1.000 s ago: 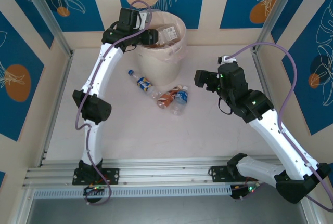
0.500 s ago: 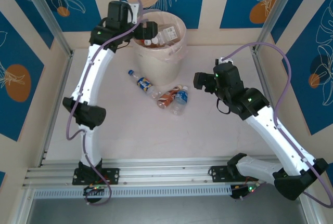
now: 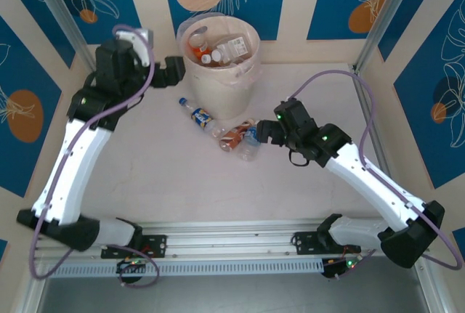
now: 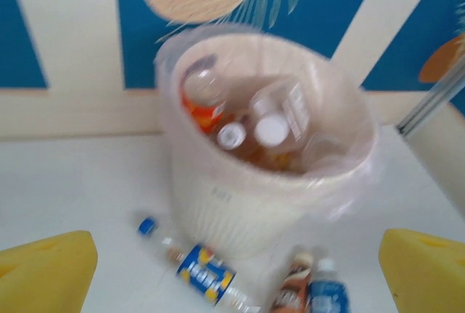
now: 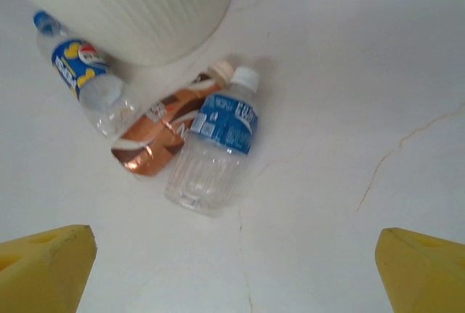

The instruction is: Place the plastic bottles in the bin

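– Plastic bottles [image 3: 234, 137], where?
– Three lie on the white table [image 3: 182, 182]: a clear blue-labelled bottle [image 5: 218, 146] touching a copper-labelled bottle [image 5: 163, 135], just ahead of the right gripper [image 3: 264, 133], its jaws spread and empty; a blue-capped bottle [image 5: 80, 73] by the foot of the round cream plastic bin [image 3: 225, 91].
– Farther?
– More bottles [image 4: 272, 131] inside it; the left gripper [image 3: 174, 70], wide open and empty, is beside its rim.

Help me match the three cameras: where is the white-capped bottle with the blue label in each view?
Top view: the bottle lies mid-picture, below and right of the bin.
Left wrist: the bottle is at the bottom edge, right of centre, below the bin.
Right wrist: the bottle is central, the bin at top left.
Shared landmark: the bin.
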`<action>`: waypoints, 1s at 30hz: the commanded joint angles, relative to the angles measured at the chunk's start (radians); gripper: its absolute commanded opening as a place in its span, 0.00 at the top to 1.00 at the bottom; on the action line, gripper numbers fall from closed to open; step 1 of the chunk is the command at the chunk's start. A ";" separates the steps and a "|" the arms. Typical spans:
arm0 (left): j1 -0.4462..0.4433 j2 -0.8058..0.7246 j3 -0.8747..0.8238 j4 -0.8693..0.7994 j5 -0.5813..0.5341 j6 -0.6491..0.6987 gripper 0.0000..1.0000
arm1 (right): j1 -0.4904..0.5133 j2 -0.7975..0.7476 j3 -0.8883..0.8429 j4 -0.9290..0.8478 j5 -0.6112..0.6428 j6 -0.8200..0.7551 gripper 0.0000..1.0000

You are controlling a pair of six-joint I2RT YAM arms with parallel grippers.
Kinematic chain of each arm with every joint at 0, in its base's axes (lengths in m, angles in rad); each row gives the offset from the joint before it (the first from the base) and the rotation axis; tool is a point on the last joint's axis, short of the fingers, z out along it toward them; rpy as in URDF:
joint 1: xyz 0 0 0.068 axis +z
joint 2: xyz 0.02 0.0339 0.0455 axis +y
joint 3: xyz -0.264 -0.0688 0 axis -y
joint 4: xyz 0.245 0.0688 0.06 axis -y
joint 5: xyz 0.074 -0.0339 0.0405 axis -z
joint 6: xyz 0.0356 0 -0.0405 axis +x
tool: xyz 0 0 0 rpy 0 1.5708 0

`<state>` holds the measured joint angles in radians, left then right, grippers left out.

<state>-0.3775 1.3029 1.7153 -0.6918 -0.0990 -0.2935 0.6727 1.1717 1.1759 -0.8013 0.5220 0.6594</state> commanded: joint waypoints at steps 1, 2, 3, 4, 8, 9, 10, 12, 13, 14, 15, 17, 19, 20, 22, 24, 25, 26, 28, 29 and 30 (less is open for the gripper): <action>0.002 -0.133 -0.158 0.085 -0.135 -0.029 0.01 | 0.018 0.037 -0.027 0.007 -0.060 0.058 0.01; 0.003 -0.171 -0.208 0.079 -0.161 -0.035 0.00 | 0.022 0.051 -0.033 0.014 -0.069 0.064 0.01; 0.003 -0.206 -0.254 0.072 -0.186 -0.048 0.01 | 0.027 0.068 -0.039 0.021 -0.082 0.071 0.01; 0.002 -0.235 -0.292 0.067 -0.208 -0.059 0.01 | 0.028 0.081 -0.043 0.027 -0.090 0.078 0.01; 0.003 -0.354 -0.465 0.056 -0.272 -0.126 0.00 | 0.032 0.152 -0.056 0.071 -0.135 0.102 0.01; 0.003 -0.381 -0.504 0.055 -0.278 -0.145 0.01 | 0.033 0.173 -0.058 0.083 -0.145 0.107 0.01; 0.003 -0.405 -0.537 0.056 -0.283 -0.160 0.00 | 0.031 0.188 -0.058 0.092 -0.150 0.111 0.01; 0.003 -0.455 -0.607 0.053 -0.296 -0.202 0.01 | 0.027 0.229 -0.050 0.105 -0.160 0.116 0.01; 0.002 -0.474 -0.635 0.054 -0.301 -0.215 0.00 | 0.024 0.248 -0.046 0.110 -0.161 0.117 0.01; 0.003 -0.497 -0.668 0.058 -0.304 -0.229 0.01 | 0.020 0.269 -0.039 0.115 -0.162 0.116 0.01; 0.003 -0.519 -0.699 0.060 -0.312 -0.245 0.00 | 0.013 0.291 -0.031 0.117 -0.163 0.117 0.01; 0.003 -0.554 -0.751 0.064 -0.325 -0.272 0.01 | 0.000 0.329 -0.017 0.124 -0.168 0.115 0.00; 0.003 -0.583 -0.793 0.067 -0.326 -0.299 0.00 | -0.012 0.362 -0.010 0.140 -0.178 0.110 0.00; 0.003 -0.595 -0.810 0.068 -0.320 -0.308 0.00 | -0.020 0.380 -0.006 0.149 -0.185 0.108 0.00; 0.003 -0.614 -0.836 0.064 -0.311 -0.326 0.01 | -0.029 0.413 0.002 0.164 -0.197 0.103 0.00; 0.003 -0.627 -0.859 0.062 -0.299 -0.333 0.00 | -0.035 0.451 0.016 0.173 -0.207 0.100 0.00; 0.002 -0.631 -0.865 0.060 -0.297 -0.335 0.01 | -0.035 0.466 0.024 0.176 -0.207 0.099 0.00; 0.003 -0.633 -0.870 0.053 -0.298 -0.339 0.01 | -0.035 0.485 0.032 0.178 -0.205 0.098 0.00; 0.003 -0.633 -0.876 0.047 -0.298 -0.340 0.01 | -0.035 0.515 0.046 0.181 -0.200 0.098 0.00; 0.003 -0.631 -0.878 0.045 -0.298 -0.339 0.00 | -0.035 0.531 0.053 0.183 -0.196 0.098 0.00; 0.003 -0.630 -0.879 0.045 -0.298 -0.340 0.00 | -0.036 0.544 0.057 0.186 -0.195 0.098 0.00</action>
<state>-0.3775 0.6815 0.8452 -0.6464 -0.3939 -0.6121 0.6392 1.6829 1.1999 -0.6296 0.3389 0.7513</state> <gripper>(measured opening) 0.995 0.999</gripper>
